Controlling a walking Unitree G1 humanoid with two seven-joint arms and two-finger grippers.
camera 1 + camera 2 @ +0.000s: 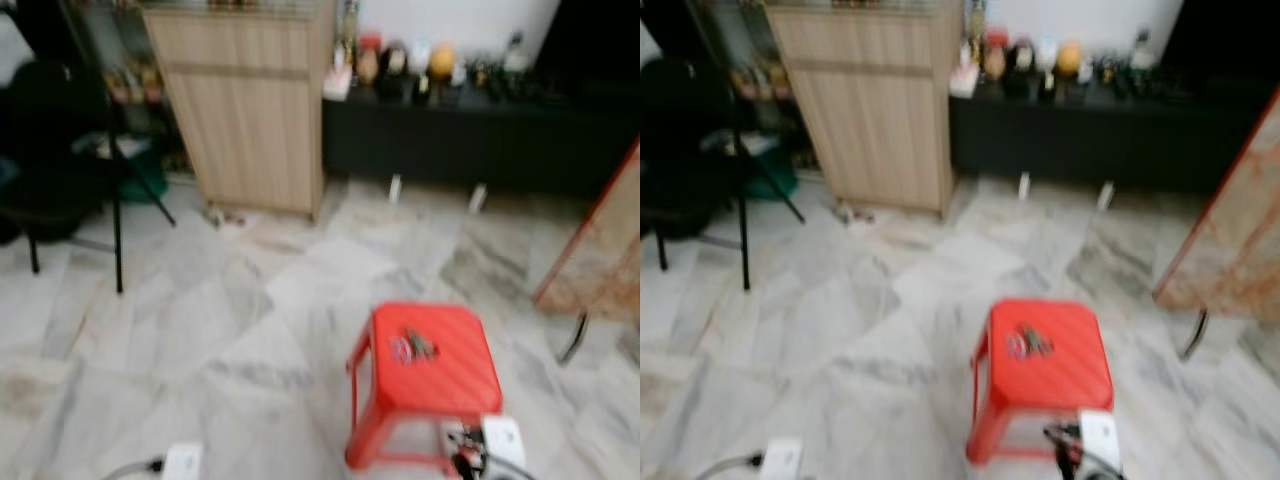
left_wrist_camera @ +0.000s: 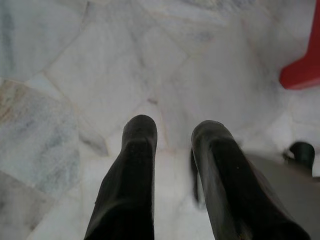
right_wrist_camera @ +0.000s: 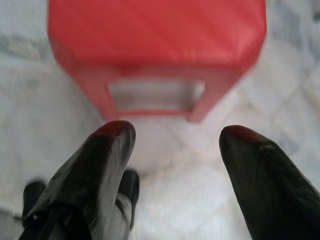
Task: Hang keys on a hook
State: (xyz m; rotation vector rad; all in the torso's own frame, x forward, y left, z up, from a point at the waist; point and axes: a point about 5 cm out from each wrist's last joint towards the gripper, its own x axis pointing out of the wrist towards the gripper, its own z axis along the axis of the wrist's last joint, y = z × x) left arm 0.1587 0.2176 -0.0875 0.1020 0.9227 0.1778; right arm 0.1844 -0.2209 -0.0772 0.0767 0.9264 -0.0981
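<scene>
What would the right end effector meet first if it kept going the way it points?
Probably the red stool: the open right end effector points at its near side, below the seat. Depth is unclear, so it could meet the floor short of it.

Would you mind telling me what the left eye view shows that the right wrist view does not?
The left eye view takes in the keys lying on top of the stool, a wooden cabinet, a black shelf of ornaments and a chair. The right wrist view has the right gripper, jaws open, hanging low in front of the stool's side. Both share the red stool and the marble floor.
</scene>
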